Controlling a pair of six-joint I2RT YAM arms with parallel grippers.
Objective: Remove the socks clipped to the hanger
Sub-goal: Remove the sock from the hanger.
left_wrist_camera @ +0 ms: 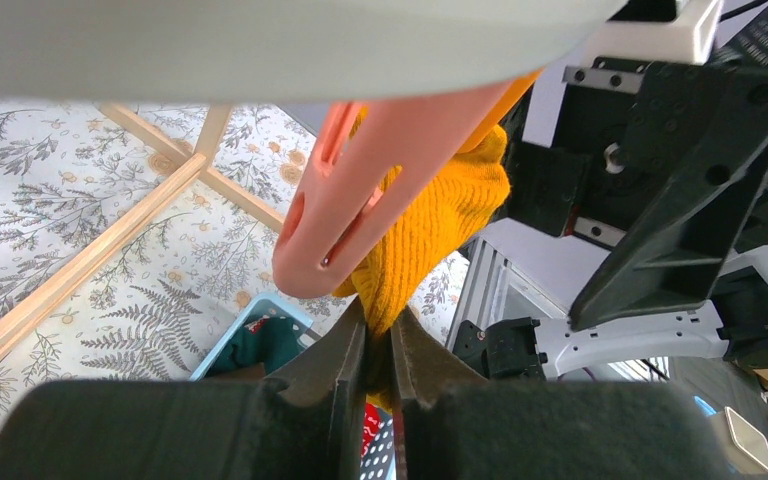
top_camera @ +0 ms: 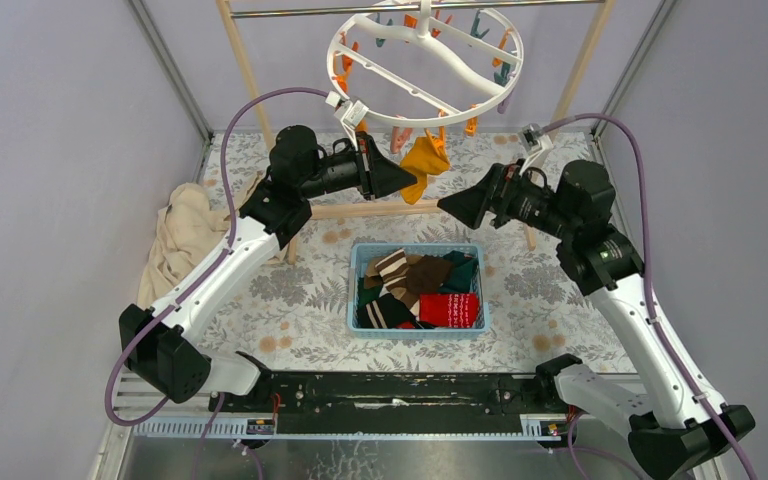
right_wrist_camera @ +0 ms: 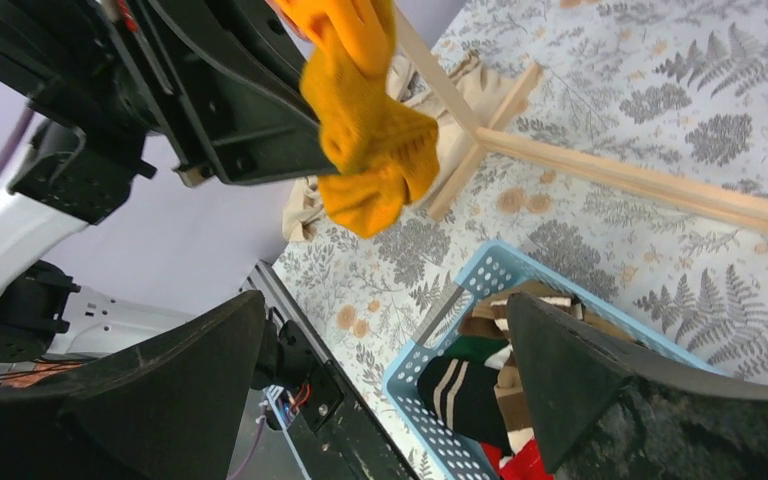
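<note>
Upper centre of the overhead view: the left gripper (top_camera: 407, 180) pinches the lower edge of a mustard sock (top_camera: 426, 160), its jaws closed on the knit. The sock hangs from an orange clip (left_wrist_camera: 360, 200) on the white hanger (top_camera: 422, 33). The right gripper (top_camera: 445, 205) hovers just right of the sock, jaws spread wide and holding nothing. Other socks (top_camera: 420, 290) lie in the blue basket (top_camera: 415, 246) at mid-frame. A steady downward pull — not a jerk — looks best, so the clip lets go without swinging the ring.
</note>
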